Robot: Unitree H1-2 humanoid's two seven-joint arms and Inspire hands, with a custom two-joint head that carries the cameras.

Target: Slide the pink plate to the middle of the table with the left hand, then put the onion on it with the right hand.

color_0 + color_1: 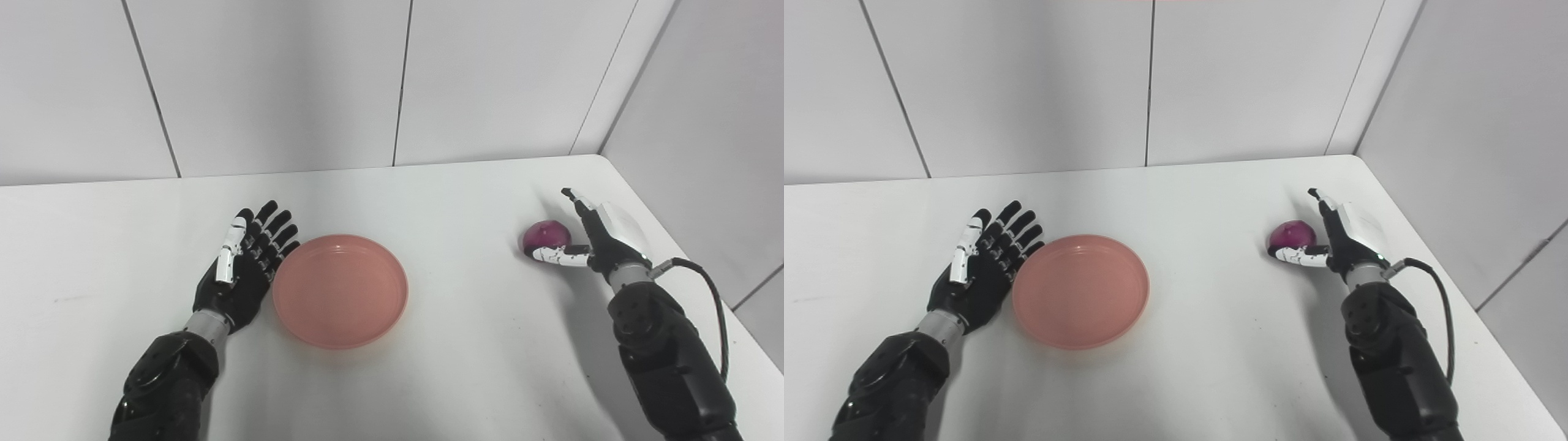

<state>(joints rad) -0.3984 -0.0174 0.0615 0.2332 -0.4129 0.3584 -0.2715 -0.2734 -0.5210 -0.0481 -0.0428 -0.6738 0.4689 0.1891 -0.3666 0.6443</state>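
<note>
On the white surface [465, 202] the pink plate [340, 291] is lying roughly mid-width, with the left hand [245, 269] resting flat just beside its left rim, fingers [278, 223] spread and holding nothing. Whether that hand is touching the rim I cannot tell. The plate seems to be about where it belongs, so the step in hand looks to be the onion's.

Far to the right, the purple onion [546, 234] is sitting near the corner, well apart from the plate. The right hand [591, 242] is standing beside it with its thumb curling under the near side and its fingers [582, 205] reaching up behind, wide and not closed on it yet.

A good grasp is calling for fingers wrapping well round the onion, since a round thing is likely to roll away. The surface's right edge is lying close behind that hand, while bare room is stretching between onion and plate for the carry. The left hand would do well to be clearing the rim.
</note>
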